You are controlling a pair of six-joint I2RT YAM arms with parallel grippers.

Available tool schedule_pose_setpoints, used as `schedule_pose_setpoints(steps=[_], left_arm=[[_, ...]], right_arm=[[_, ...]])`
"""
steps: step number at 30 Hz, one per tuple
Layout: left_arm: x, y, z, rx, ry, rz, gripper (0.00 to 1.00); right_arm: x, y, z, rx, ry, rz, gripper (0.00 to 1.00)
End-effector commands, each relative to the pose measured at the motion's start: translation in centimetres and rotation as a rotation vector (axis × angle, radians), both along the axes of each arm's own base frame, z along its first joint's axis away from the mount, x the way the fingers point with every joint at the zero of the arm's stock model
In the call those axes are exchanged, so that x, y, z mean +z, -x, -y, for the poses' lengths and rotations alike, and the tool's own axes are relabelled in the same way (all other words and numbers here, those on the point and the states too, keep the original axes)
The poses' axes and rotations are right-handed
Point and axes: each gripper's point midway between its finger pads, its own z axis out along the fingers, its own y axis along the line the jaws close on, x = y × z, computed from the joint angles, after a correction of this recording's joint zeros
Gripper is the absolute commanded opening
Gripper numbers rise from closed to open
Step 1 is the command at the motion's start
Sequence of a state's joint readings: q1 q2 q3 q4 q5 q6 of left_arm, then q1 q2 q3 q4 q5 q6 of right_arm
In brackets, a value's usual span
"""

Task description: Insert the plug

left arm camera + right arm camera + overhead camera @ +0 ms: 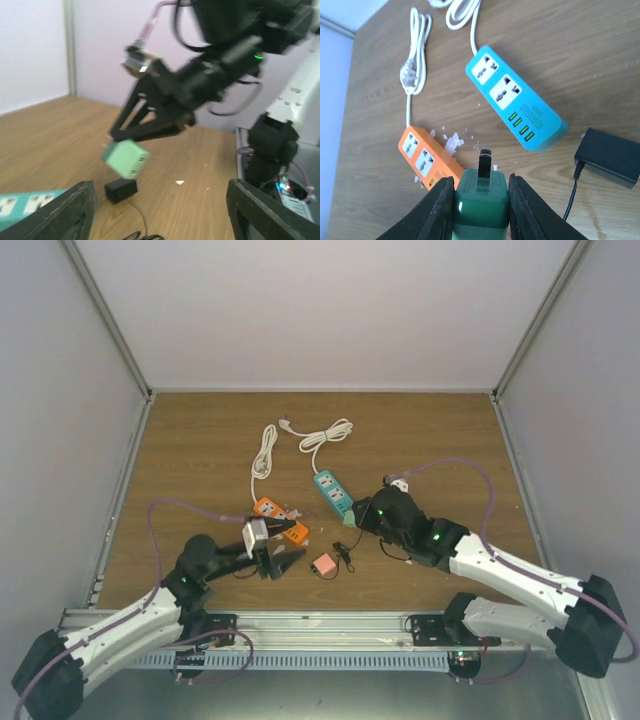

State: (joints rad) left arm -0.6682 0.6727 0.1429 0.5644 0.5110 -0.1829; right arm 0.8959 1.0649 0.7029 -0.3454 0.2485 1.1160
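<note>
A small black box with a thin black cable, lies on the wood just right of the teal power strip [515,100] [332,493]. In the left wrist view the black box sits on the table under a hanging green adapter block [126,158]. My right gripper [480,200] [360,516] is shut on that green adapter block [480,205], whose black prong points forward, a little above the table near the strip's USB end. My left gripper [160,210] [290,548] stands open with nothing between its fingers, near the orange strip.
An orange power strip [280,517] [427,157] lies left of the teal one, with white crumbs beside it. A pink block [324,565] sits near the front. Two coiled white cords [265,452] [327,434] lie farther back. The teal strip's end [27,202] shows by my left finger.
</note>
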Motion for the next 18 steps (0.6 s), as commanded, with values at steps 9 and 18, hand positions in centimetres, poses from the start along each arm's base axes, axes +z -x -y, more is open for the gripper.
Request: schedule_pose_setpoints(steps=[9, 18], left_arm=[[-0.8, 2.3, 5.5, 0.113, -0.21, 0.422, 0.99], [-2.1, -2.0, 9.1, 0.369, -0.29, 0.478, 0.99]], right_arm=[[4.0, -1.3, 1.3, -0.002, -0.097, 0.05, 0.12], [3.1, -1.0, 0.3, 0.061, -0.106, 0.035, 0.13]])
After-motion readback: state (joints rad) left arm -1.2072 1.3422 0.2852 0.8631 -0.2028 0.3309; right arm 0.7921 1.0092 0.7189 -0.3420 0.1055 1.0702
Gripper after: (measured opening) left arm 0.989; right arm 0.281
